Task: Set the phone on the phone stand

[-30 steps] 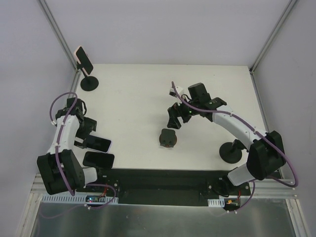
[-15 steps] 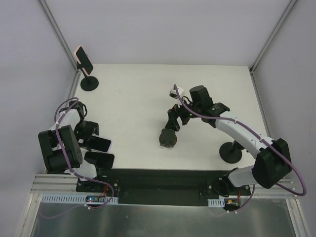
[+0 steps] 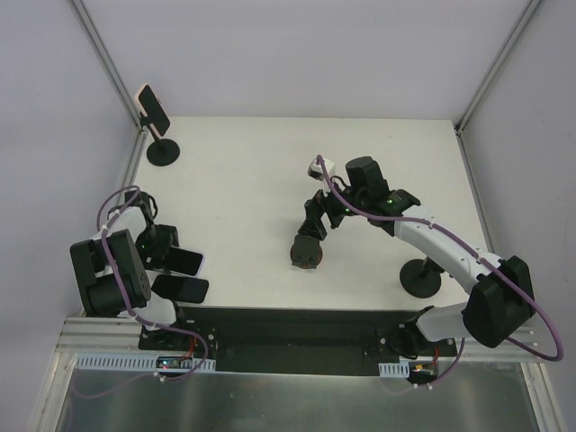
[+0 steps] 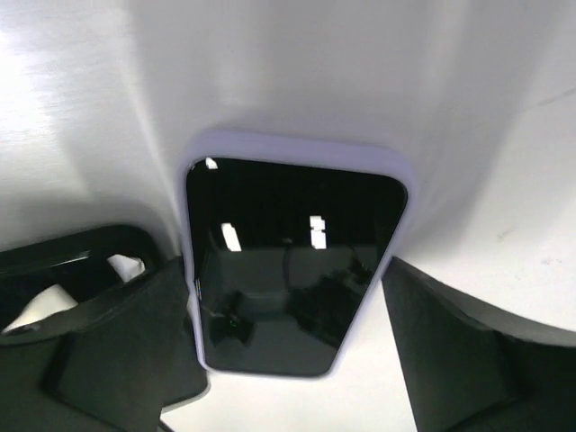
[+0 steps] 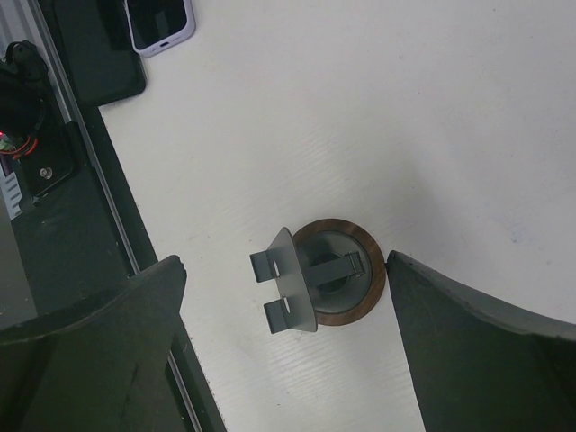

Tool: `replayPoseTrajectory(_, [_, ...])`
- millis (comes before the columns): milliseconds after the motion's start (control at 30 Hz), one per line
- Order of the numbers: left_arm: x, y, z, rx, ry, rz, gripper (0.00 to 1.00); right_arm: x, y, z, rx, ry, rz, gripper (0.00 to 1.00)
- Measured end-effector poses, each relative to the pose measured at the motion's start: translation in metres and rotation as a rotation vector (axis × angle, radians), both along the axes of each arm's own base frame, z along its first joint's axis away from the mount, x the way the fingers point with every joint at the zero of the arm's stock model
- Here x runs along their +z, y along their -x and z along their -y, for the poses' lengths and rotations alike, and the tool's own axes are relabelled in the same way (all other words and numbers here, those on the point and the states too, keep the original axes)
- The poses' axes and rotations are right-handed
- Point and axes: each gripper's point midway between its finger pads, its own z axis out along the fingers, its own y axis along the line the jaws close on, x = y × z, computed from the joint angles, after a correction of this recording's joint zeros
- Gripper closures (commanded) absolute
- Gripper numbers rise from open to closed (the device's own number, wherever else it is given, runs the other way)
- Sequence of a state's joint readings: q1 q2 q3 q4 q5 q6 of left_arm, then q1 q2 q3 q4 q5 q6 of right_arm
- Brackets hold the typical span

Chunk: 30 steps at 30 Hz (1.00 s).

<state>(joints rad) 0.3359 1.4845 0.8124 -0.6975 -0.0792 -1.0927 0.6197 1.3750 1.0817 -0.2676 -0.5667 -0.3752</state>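
The phone point(image 4: 292, 261), lavender case, screen up, lies flat on the table point(image 3: 243, 180), well left of the phone stand point(image 5: 319, 283). The left gripper point(image 4: 288, 301) is spread wide over it, one finger on each side. Can't really tell if they touch the case. The right gripper point(image 5: 286, 263) hangs right above the phone stand, jaws apart, holding nothing.

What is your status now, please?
Left gripper open, straddling phone flat on table. Right gripper open above phone stand. Second phone at near edge, apart.
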Motion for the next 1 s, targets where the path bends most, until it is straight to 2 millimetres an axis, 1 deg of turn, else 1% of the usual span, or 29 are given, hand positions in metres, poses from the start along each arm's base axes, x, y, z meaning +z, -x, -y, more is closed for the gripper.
replayPoseTrajectory(67, [-0.007, 0.001, 0.001, 0.011, 0.007, -0.002, 0.21, 0.000, 0.000, 0.000, -0.001, 0.000, 0.002, 0.04])
replayPoseTrajectory(200, [-0.007, -0.004, 0.001, 0.027, 0.016, 0.009, 0.24, 0.002, 0.001, 0.000, -0.001, -0.001, 0.007, 0.04])
replayPoseTrajectory(233, [-0.007, -0.004, 0.001, 0.028, 0.018, 0.007, 0.28, 0.003, 0.001, 0.000, 0.000, -0.002, 0.009, 0.04])
replayPoseTrajectory(400, [-0.007, -0.006, 0.000, 0.028, 0.016, 0.011, 0.37, 0.006, 0.001, 0.000, -0.004, -0.004, 0.019, 0.04])
replayPoseTrajectory(433, [-0.007, -0.006, 0.000, 0.027, 0.017, 0.011, 0.41, 0.006, 0.002, 0.000, -0.004, -0.004, 0.020, 0.04])
replayPoseTrajectory(467, [-0.007, -0.006, 0.000, 0.027, 0.017, 0.012, 0.53, 0.006, 0.002, 0.000, -0.004, -0.004, 0.021, 0.04])
replayPoseTrajectory(500, [-0.007, -0.006, 0.000, 0.027, 0.017, 0.012, 0.60, 0.006, 0.002, 0.000, -0.005, -0.003, 0.022, 0.04])
replayPoseTrajectory(567, [-0.007, -0.007, 0.001, 0.026, 0.019, 0.016, 0.66, 0.005, 0.001, 0.001, -0.010, 0.002, 0.023, 0.04])
replayPoseTrajectory(600, [-0.007, -0.008, 0.001, 0.024, 0.021, 0.018, 0.67, 0.005, 0.001, 0.002, -0.015, 0.007, 0.024, 0.04])
replayPoseTrajectory(633, [-0.007, -0.008, 0.001, 0.021, 0.021, 0.022, 0.71, 0.004, 0.000, 0.002, -0.022, 0.010, 0.023, 0.04])
replayPoseTrajectory(667, [-0.007, -0.008, 0.001, 0.020, 0.020, 0.025, 0.82, 0.003, -0.002, 0.003, -0.041, 0.019, 0.025, 0.04])
replayPoseTrajectory(700, [-0.006, -0.008, 0.001, 0.017, 0.018, 0.032, 1.00, 0.002, -0.005, 0.005, -0.063, 0.027, 0.024, 0.04])
replayPoseTrajectory(900, [-0.004, -0.009, 0.005, -0.025, 0.030, 0.062, 1.00, -0.005, -0.022, 0.019, -0.233, 0.087, 0.011, 0.04])
replayPoseTrajectory(1000, [-0.002, -0.012, 0.010, -0.082, 0.031, 0.075, 1.00, -0.007, -0.027, 0.026, -0.287, 0.105, 0.004, 0.04])
